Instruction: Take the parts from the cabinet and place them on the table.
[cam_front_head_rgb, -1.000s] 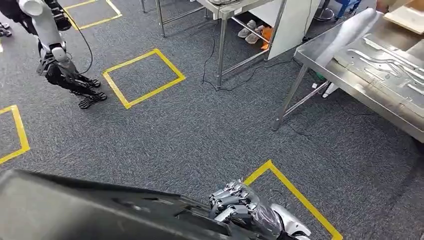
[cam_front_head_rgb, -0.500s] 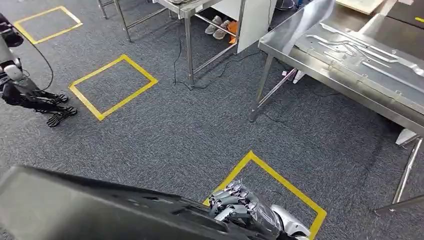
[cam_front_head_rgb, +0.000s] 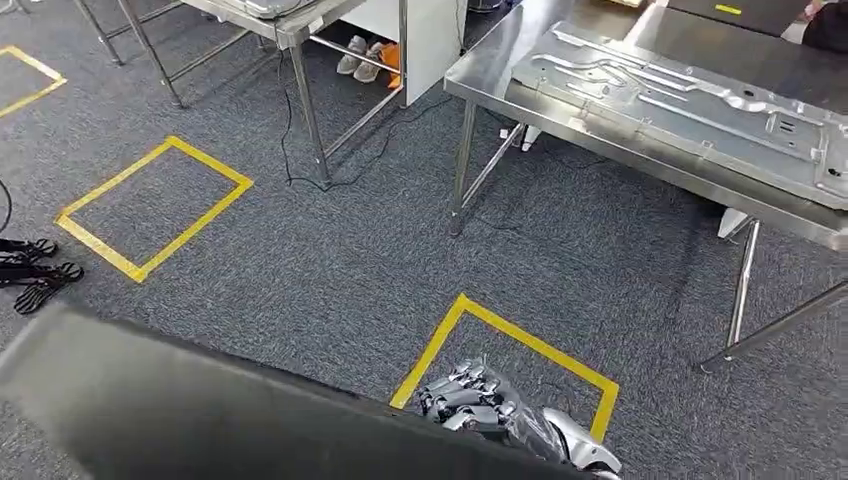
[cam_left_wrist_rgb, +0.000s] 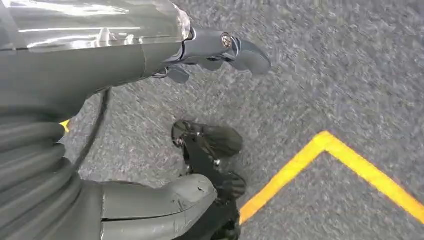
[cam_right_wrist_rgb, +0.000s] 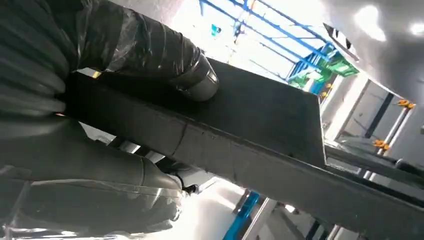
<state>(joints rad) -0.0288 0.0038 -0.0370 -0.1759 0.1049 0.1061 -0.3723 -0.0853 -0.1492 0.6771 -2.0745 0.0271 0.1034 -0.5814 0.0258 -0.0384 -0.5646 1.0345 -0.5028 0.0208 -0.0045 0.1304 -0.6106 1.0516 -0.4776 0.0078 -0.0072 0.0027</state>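
Observation:
A large flat black part (cam_front_head_rgb: 200, 410) fills the lower left of the head view. My right hand (cam_front_head_rgb: 475, 405) grips its near right edge. The right wrist view has the same black part (cam_right_wrist_rgb: 240, 130) clamped between thumb and fingers (cam_right_wrist_rgb: 150, 50). In the left wrist view my left hand (cam_left_wrist_rgb: 200, 120) hangs over the carpet, fingers (cam_left_wrist_rgb: 225, 47) and thumb (cam_left_wrist_rgb: 160, 200) apart with nothing between them. The steel table (cam_front_head_rgb: 600, 150) stands ahead at the upper right, with a silver stamped metal part (cam_front_head_rgb: 680, 100) lying on it.
Yellow tape squares (cam_front_head_rgb: 150, 210) (cam_front_head_rgb: 510, 345) mark the grey carpet. A second steel table (cam_front_head_rgb: 300, 90) stands at the back with cables and shoes (cam_front_head_rgb: 365, 60) under it. Another robot's dark feet (cam_front_head_rgb: 35, 275) are at the left edge. Table legs (cam_front_head_rgb: 745, 300) rise at the right.
The camera has turned, so the whole scene slid left and the steel table now sits more centrally ahead. My right hand keeps the same hold on the black part.

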